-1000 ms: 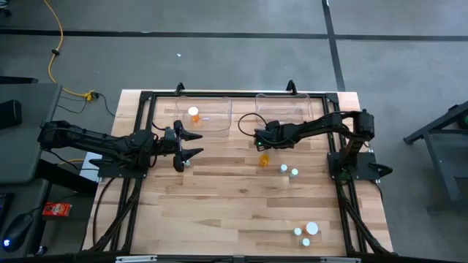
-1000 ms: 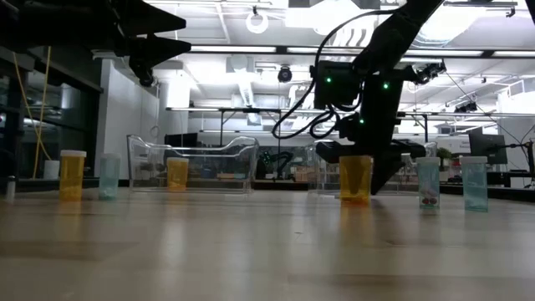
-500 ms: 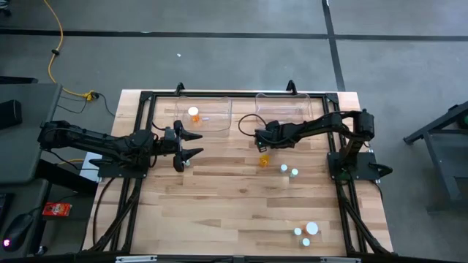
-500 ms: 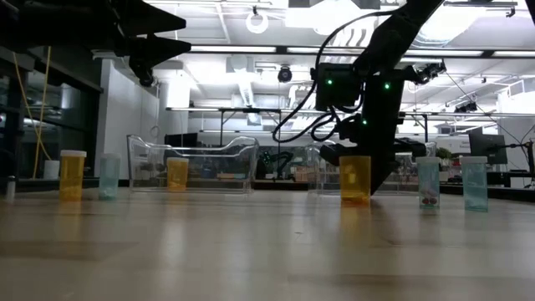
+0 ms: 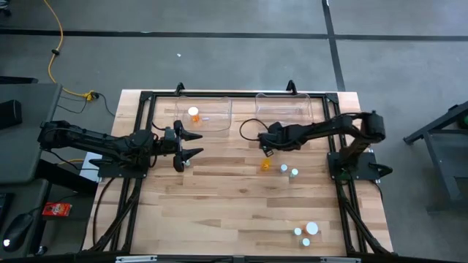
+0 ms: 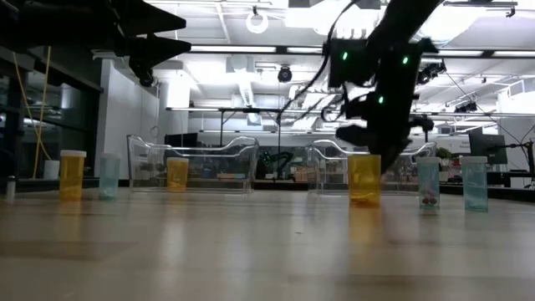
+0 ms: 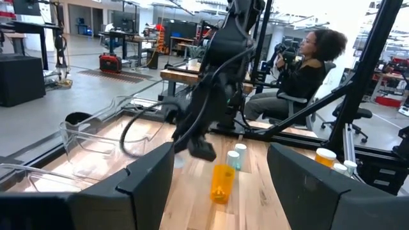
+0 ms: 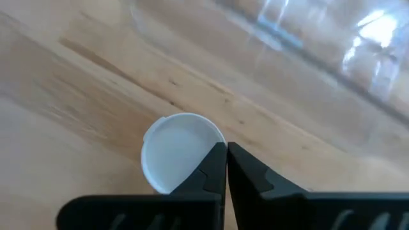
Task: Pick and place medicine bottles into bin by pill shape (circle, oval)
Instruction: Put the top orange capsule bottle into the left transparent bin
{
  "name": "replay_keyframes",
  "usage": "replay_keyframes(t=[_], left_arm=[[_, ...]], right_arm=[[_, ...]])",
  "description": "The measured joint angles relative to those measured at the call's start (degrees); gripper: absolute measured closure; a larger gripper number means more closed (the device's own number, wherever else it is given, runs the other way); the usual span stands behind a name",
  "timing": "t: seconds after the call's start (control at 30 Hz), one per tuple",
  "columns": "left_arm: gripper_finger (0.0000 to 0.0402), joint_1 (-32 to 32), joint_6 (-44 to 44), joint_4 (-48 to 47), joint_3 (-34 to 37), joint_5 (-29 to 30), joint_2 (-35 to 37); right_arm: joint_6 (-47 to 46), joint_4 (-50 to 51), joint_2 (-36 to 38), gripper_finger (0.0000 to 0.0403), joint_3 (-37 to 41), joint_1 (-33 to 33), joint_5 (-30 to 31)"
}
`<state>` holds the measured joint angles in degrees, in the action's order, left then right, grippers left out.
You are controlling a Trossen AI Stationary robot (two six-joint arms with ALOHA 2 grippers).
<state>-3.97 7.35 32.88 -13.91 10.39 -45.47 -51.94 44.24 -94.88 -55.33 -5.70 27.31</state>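
We see the right arm stretched low across the worktop [image 5: 219, 212] from its base on the right side, elbow bent, wrist reaching toward centre. Right tool [image 5: 268, 150] hangs just above and beside the orange bottle [image 5: 265, 166], fingers together w/ nothing between them; in the right wrist view the two dark fingertips [image 8: 217, 167] meet in front of a white cap [image 8: 179, 150], not around it. In the low view the tool sits above the orange bottle [image 6: 364, 179], which stands upright on the wood, not gripped.

Left arm lies nearly horizontal from the left side, forearm level, left tool [image 5: 191, 144] w/ fingers apart, empty, hovering near the left-centre of the worktop, well apart from the right tool.

Two pale bottles [image 5: 289, 171] stand just right of the orange one. Three more white-capped bottles [image 5: 308, 232] cluster near the right front corner. One orange bottle [image 5: 194, 114] sits inside the left clear bin [image 5: 219, 117] at the far edge; right clear bin [image 5: 300, 102] beside it.

A seated person [image 7: 305, 67] shows beyond the worktop in the left wrist view.
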Motion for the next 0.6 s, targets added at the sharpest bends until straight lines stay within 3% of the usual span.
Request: replay_keyframes(t=[0.3,0.6], left_arm=[[0.0163,0.01,1.58,0.0,0.0,-0.96,0.0],[0.0163,-0.01,10.76,2.52,0.02,-3.07,-1.58]], right_arm=[[2.86,-1.79,10.61,0.0403,0.0,5.84,7.82],[20.22,-27.63,11.15,0.0403,-0.04,10.63,10.16]])
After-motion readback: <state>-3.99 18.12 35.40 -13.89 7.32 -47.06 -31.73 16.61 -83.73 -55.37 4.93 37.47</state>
